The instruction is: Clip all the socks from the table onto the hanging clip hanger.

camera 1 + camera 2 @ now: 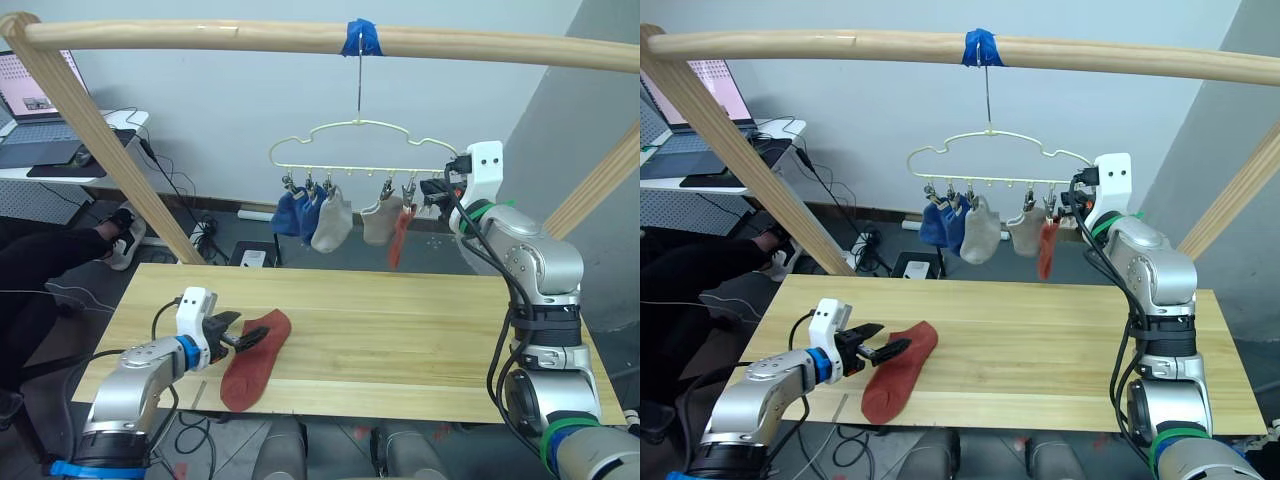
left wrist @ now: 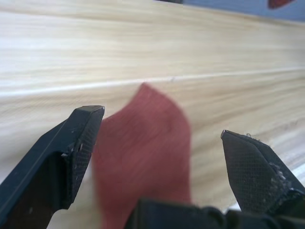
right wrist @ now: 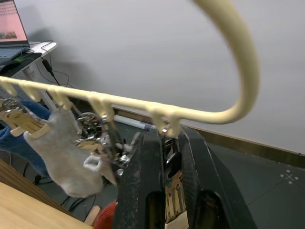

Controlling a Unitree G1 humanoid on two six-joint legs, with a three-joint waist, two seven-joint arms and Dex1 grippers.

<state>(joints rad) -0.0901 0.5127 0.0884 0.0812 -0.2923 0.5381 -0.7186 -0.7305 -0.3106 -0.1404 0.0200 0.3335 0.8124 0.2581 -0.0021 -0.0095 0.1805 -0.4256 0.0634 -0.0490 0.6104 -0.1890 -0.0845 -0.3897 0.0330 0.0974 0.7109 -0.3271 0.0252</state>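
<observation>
A: Near edge: left gripper [image 1: 240,336] spread wide around the last rust-red knit sock [image 1: 256,358], flat on the pale plank table [image 1: 400,340].

B: Push deeper before closing; take the cuff (thin knit slips).

A: Far: right gripper [image 3: 164,157] pinched on the end silver clip [image 3: 172,183] of the yellow-green wire hanger [image 1: 360,150]; five socks hung.

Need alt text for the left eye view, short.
The left claw, open, reaches a rust-red knit sock lying flat on the pale wooden plank table. Behind, five socks hang from a pale yellow-green wire clip hanger, where the right claw grips its last silver clip.
</observation>
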